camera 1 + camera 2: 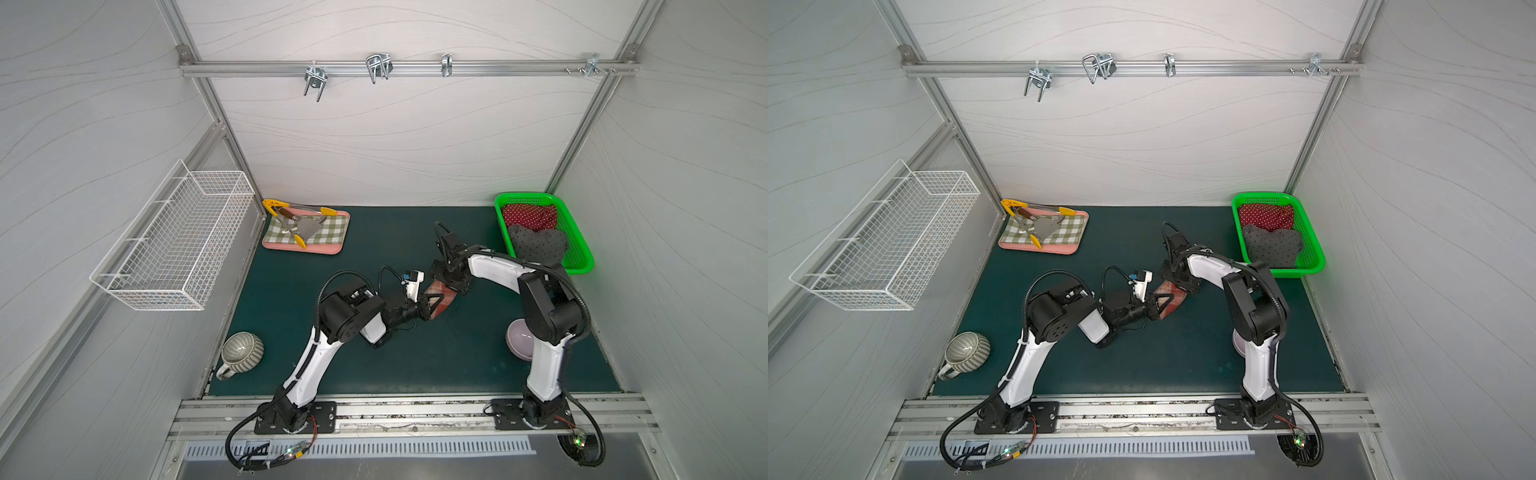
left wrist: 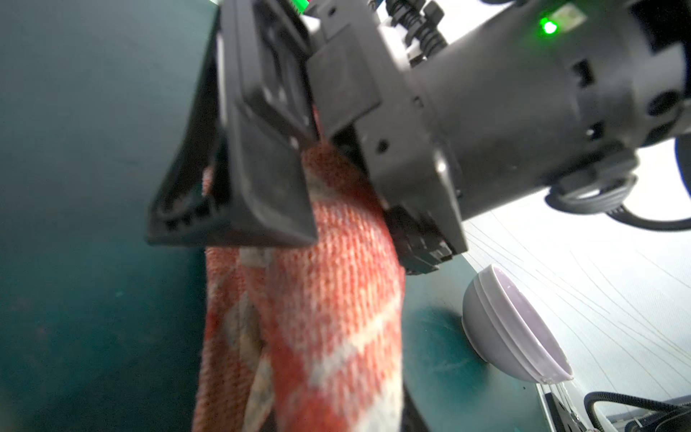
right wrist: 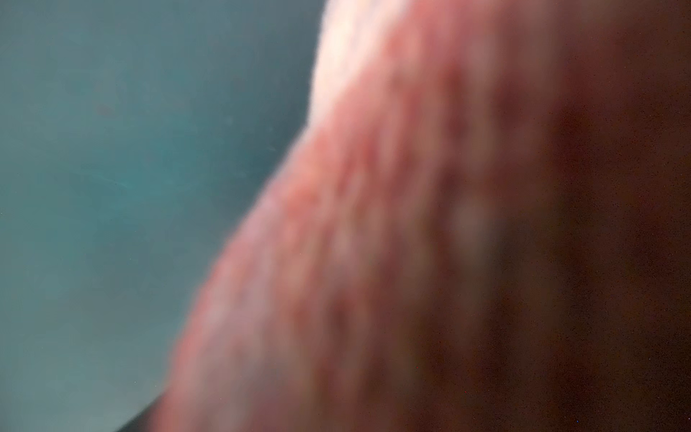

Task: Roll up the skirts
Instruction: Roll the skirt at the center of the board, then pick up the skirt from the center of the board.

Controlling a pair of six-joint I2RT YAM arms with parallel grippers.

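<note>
Plaid skirt [image 1: 442, 300] hangs mid-desk [image 1: 374, 353], bunched into a narrow band between both arms. Left gripper [image 1: 430, 307] has its jaws clenched on the near end. Right gripper [image 1: 451, 286] straddles the far end with its jaws; clamped or loose, can't tell. Red dotted bundle [image 1: 528, 216] and grey dotted bundle [image 1: 536, 245] lie in the green basket [image 1: 582, 266], back right.

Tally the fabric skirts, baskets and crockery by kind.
Skirts: 3 (rust-red plaid knit skirt, red white-dotted skirt, grey black-dotted skirt)
Baskets: 2 (green plastic basket, white wire basket)
Crockery: 2 (striped grey mug, lilac bowl)
Total: 7
</note>
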